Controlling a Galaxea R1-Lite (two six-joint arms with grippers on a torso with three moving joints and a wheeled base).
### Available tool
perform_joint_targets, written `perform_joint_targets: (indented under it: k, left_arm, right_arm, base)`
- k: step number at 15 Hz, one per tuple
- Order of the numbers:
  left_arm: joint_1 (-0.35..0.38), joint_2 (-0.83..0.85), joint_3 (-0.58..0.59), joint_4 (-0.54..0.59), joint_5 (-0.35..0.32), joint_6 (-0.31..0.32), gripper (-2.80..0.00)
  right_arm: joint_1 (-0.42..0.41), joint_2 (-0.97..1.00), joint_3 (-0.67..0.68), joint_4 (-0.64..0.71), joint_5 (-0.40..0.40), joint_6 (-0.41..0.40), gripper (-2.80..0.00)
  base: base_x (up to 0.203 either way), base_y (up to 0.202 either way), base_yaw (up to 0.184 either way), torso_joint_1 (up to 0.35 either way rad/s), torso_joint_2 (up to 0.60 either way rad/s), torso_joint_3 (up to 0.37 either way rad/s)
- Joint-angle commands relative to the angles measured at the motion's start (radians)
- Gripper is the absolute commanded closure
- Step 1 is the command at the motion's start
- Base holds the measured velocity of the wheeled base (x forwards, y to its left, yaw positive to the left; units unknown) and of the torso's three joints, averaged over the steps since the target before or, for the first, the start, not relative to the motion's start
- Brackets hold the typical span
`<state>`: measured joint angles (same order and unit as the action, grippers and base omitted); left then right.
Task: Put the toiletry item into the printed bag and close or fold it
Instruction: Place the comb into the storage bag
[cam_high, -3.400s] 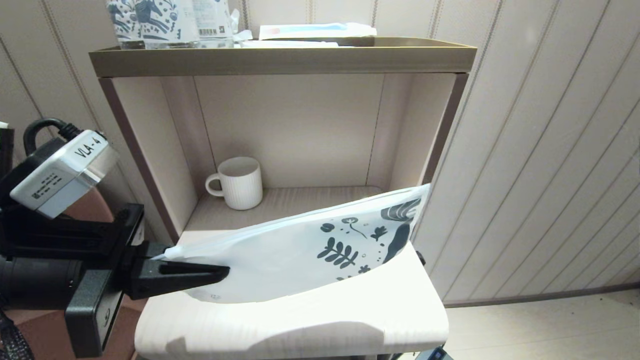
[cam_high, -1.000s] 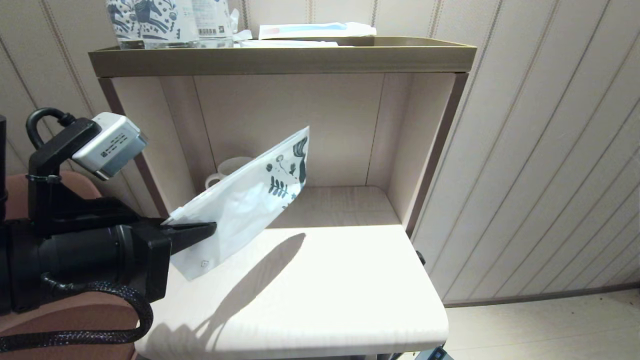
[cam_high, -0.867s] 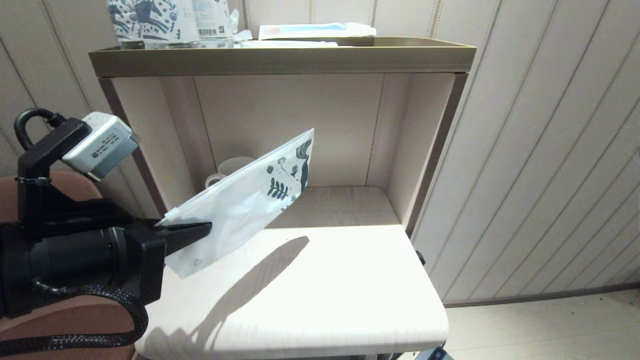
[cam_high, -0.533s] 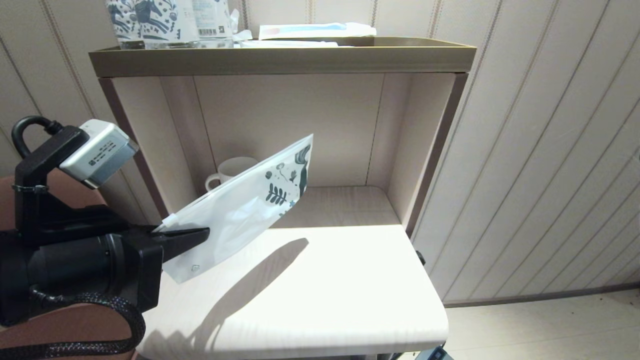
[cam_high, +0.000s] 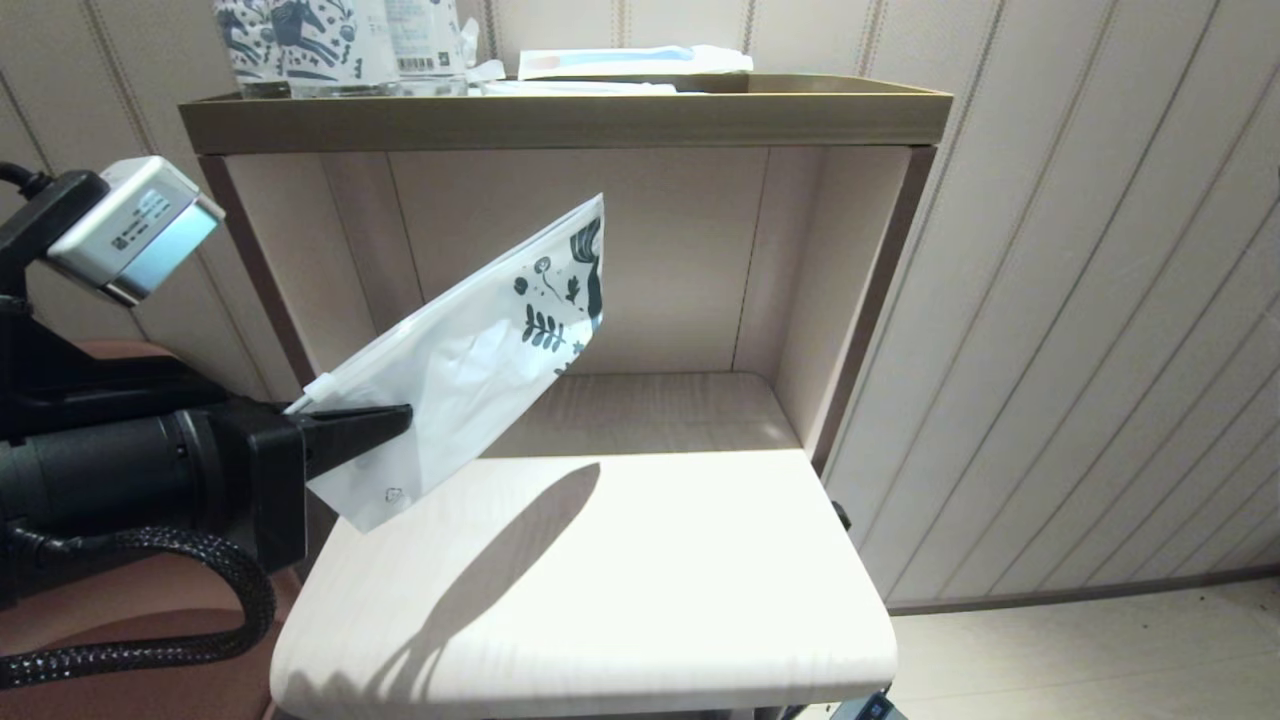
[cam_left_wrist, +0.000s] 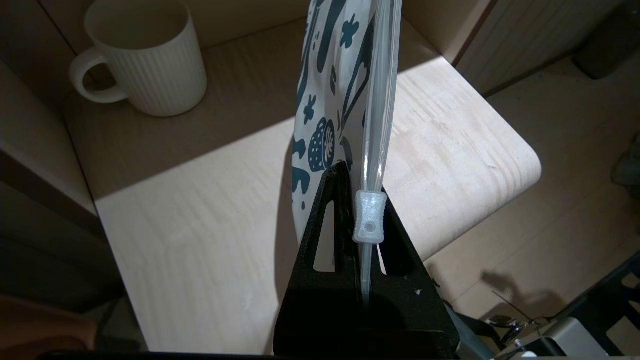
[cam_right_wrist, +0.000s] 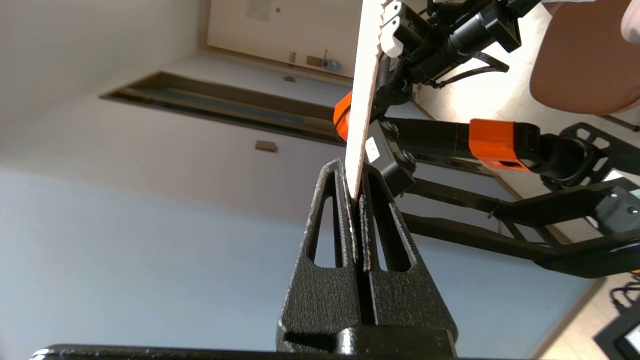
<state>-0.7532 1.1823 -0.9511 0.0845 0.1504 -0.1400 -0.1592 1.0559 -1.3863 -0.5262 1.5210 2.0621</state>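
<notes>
the printed bag (cam_high: 470, 365) hangs tilted above the table (cam_high: 620, 590), pinched in my left gripper (cam_high: 385, 425); my right gripper (cam_right_wrist: 359, 197) clamps a thin flat item (cam_right_wrist: 364, 100), perhaps the toiletry item.

— Where is the left arm?
— At the left edge of the head view, reaching level toward the right, its left claw (cam_high: 400, 420) pinched tight on the zip edge of the printed bag (cam_high: 470, 360), held aloft.
— And the right claw (cam_right_wrist: 357, 200)?
— Outside the head view; its fingers (cam_right_wrist: 345, 220) are clamped on a thin flat strip (cam_right_wrist: 365, 90), pointing about level.
</notes>
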Motion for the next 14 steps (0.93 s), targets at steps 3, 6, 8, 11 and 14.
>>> perform_joint_targets:
  k: [3, 6, 8, 11, 14]
  left_arm:
    - [-0.02, 0.031, -0.008, -0.009, 0.0, -0.006, 0.0]
    - [-0.051, 0.032, -0.02, -0.009, 0.002, -0.007, 0.0]
    - [-0.051, 0.05, -0.027, -0.011, 0.003, -0.007, 0.0]
    - [-0.051, 0.072, -0.029, -0.011, 0.001, -0.023, 0.0]
    - [-0.051, 0.107, -0.036, -0.028, 0.0, -0.031, 0.0]
  right_arm:
    - [-0.008, -0.011, -0.035, -0.248, -0.043, 0.329, 0.0]
    - [-0.093, 0.036, -0.049, -0.36, 0.033, 0.358, 0.0]
    - [-0.112, 0.062, -0.048, -0.53, 0.047, 0.384, 0.0]
    - [-0.115, 0.065, -0.063, -0.626, 0.049, 0.574, 0.0]
    - [-0.2, 0.094, -0.093, -0.638, 0.049, 0.735, 0.0]
  base:
    - [0.0, 0.0, 0.0, 0.0, 0.0, 0.0]
    - [0.0, 0.0, 0.0, 0.0, 0.0, 0.0]
    - [0.0, 0.0, 0.0, 0.0, 0.0, 0.0]
    - [0.0, 0.0, 0.0, 0.0, 0.0, 0.0]
    - [0.0, 0.0, 0.0, 0.0, 0.0, 0.0]
